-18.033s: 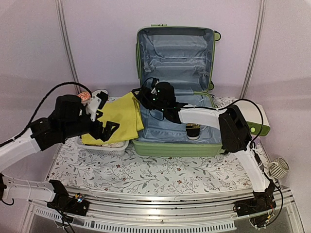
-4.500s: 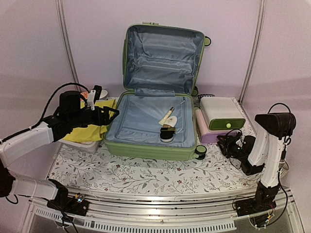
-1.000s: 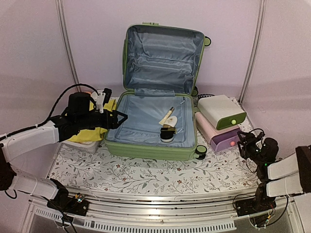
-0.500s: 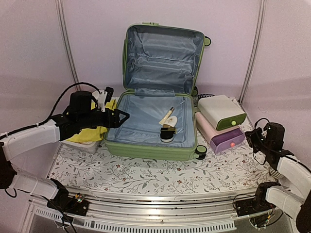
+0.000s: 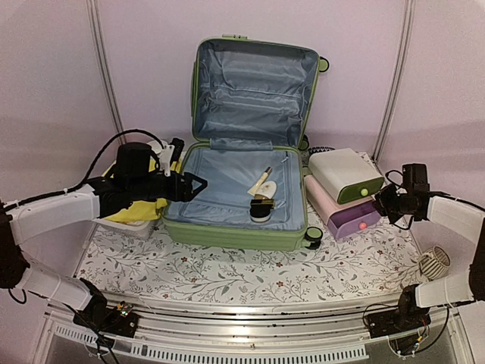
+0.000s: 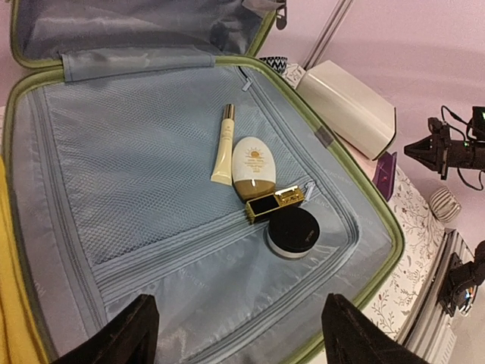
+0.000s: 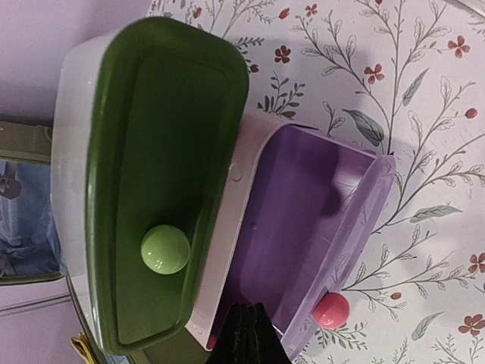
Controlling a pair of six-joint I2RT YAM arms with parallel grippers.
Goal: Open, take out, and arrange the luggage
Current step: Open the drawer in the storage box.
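Table point(image 5: 227, 282); open green luggage point(image 5: 235, 234), perhaps wall-propped

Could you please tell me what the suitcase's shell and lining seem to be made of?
Suitcase shell: likely hard plastic, matte light green; its rim holds a rigid moulded shape. Lining: probably synthetic fabric, grey-blue with slight sheen; it wrinkles and has a mesh pocket.
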